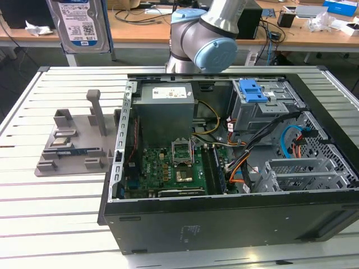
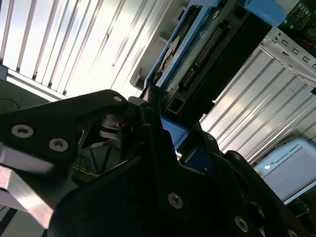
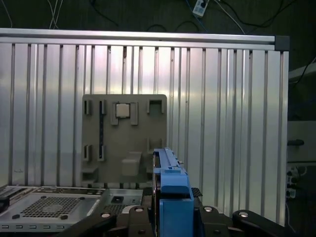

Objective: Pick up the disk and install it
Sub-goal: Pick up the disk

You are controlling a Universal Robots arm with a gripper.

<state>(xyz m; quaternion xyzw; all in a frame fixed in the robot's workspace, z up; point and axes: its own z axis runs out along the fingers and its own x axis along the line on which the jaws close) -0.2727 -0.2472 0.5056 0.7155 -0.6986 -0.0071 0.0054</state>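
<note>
— How many disks do you count?
— One. The disk point(image 1: 83, 22) hangs high over the table's point(image 1: 56, 224) far edge, at the exterior view's left. Its label faces us, it has blue rails on its sides, and it is well apart from the case point(image 1: 224, 224).
— And what holds it?
— One arm point(image 1: 196, 33), one gripper point(image 2: 170, 126). In the first wrist view its black fingers point(image 3: 211, 217) pinch the disk's blue end from both sides.
— What else is on the table?
— One open case and one grey plate point(image 1: 73, 145) just beside it, with a tall post and a few small parts in its slots.
— Anything in the way inside the case?
— One grey cage point(image 1: 263, 109) with one blue latch point(image 1: 253, 89) on top, at the far corner on the exterior view's right. Black, orange and blue cables point(image 1: 263, 140) run just beside it. One power supply point(image 1: 165, 109) stands between the cage and the wall nearest the plate. One green board point(image 1: 174, 168) lies nearer to us.
— Open room?
— Bare slats lie in front of the plate and along the table's near edge.
</note>
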